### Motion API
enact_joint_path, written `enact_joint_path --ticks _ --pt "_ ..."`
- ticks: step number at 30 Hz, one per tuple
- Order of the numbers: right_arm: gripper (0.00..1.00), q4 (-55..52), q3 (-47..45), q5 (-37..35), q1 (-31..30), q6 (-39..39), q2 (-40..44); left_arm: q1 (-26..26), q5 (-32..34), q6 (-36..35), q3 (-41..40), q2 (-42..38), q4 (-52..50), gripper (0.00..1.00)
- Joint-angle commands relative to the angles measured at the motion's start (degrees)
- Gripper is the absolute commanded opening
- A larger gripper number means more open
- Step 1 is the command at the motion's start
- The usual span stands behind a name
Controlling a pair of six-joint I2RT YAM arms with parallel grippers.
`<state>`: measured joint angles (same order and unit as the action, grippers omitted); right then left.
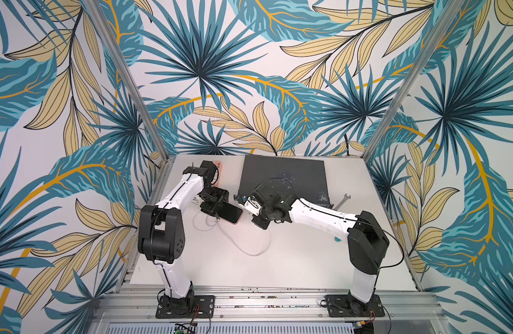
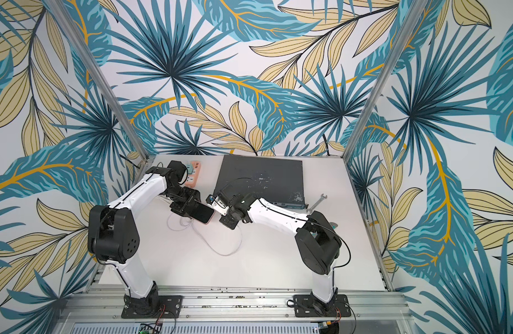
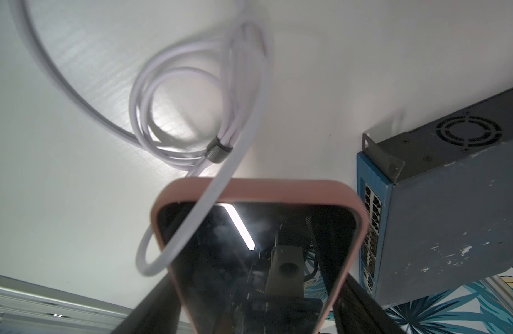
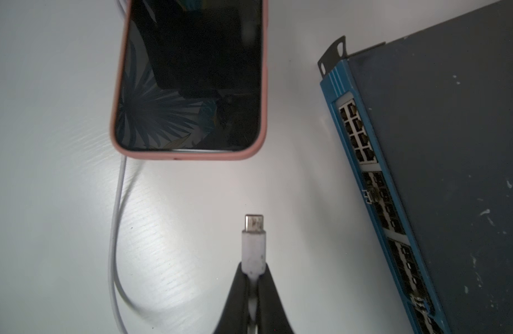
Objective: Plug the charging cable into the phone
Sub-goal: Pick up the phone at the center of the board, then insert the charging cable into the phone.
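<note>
We see the phone (image 4: 191,86), black screen up in a pinkish case, its short edge facing the metal tip of the white charging cable (image 4: 253,248), near but apart

Top views high, looking down; wrist cams close, share phone (image 3: 264,245).

A dark grey switch box (image 1: 281,176) lies between a wrench (image 1: 342,201) and an orange power strip (image 2: 192,176).
</note>
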<state>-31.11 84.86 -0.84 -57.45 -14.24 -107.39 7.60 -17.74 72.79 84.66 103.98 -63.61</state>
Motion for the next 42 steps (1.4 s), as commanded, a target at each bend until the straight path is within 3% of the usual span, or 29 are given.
enact_joint_path --ticks 1,21,42 --pt "0.00 -1.59 1.80 1.09 -0.70 -0.70 -1.07 -0.68 -1.54 -0.87 0.23 0.52 -0.67 0.00" --pt "0.00 -2.12 2.67 6.93 -2.25 -0.16 -2.65 -1.88 -2.96 -0.73 -0.89 0.17 1.04 0.00" --pt "0.00 -1.81 3.99 6.15 -2.31 -0.16 -4.23 -1.83 -3.80 -0.95 -1.42 -0.06 1.65 0.00"
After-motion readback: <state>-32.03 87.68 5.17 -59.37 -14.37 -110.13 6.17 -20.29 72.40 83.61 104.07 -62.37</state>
